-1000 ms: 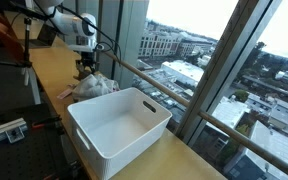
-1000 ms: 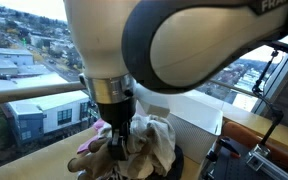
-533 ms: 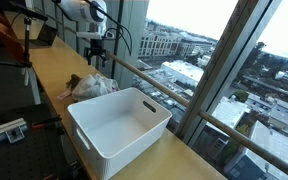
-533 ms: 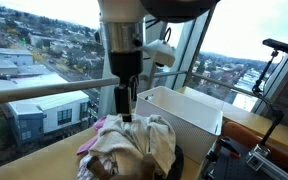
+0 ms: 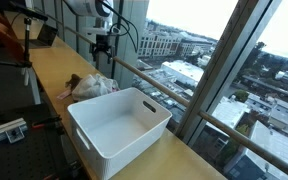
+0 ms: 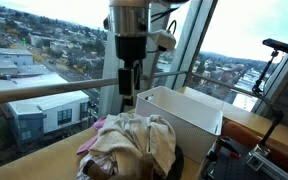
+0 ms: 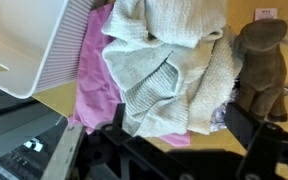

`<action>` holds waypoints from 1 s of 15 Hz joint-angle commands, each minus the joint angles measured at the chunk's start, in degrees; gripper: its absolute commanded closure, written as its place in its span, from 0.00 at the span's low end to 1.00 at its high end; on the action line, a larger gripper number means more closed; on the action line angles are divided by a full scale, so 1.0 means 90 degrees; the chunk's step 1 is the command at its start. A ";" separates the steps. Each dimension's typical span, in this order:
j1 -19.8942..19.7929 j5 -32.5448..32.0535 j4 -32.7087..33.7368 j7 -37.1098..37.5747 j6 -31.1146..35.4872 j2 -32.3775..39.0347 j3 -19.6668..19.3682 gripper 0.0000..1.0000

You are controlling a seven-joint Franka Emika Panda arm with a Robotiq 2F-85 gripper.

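Pile of clothes (image 5: 92,86) on the wooden table (image 5: 44,70), just beside the white bin (image 5: 104,140) and touching its near wall in the wrist view. A cream knit cloth (image 7: 169,50) lay on top, a pink cloth (image 7: 92,70) spread beneath it, and a brown stuffed toy (image 7: 262,65) sat against the pile's far edge.

Handling, as a judgement: the knit looked light, soft and floppy, with no stiff part to bear against. It would sag and stretch when lifted, and the loose layers could cling and come up together. You would have found the best hold on a raised fold near the crown of the cream knit, pinched deep so that the weave could not slide out. The flat pink hem offered little to grip.

Pose: you held the gripper (image 5: 102,42) above the pile, well clear of it, with the wrist pointing straight down in both exterior views (image 6: 127,96). The jaws stood wide apart and carried nothing. In the wrist view the two fingers (image 7: 119,125) framed the cream knit between them.
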 commanded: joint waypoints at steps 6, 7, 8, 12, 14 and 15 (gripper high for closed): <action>0.0087 0.0075 0.0039 -0.0030 -0.0016 0.0010 -0.0107 0.00; 0.0087 0.0076 0.0039 -0.0030 -0.0016 0.0010 -0.0107 0.00; 0.0087 0.0076 0.0039 -0.0030 -0.0016 0.0010 -0.0107 0.00; 0.0107 0.0058 0.0104 -0.0035 -0.0097 -0.0015 -0.0111 0.00; 0.0205 -0.0092 0.0233 -0.0027 -0.0119 0.0048 -0.0149 0.00; 0.0266 -0.0184 0.0261 -0.0003 -0.0093 0.0089 -0.0170 0.00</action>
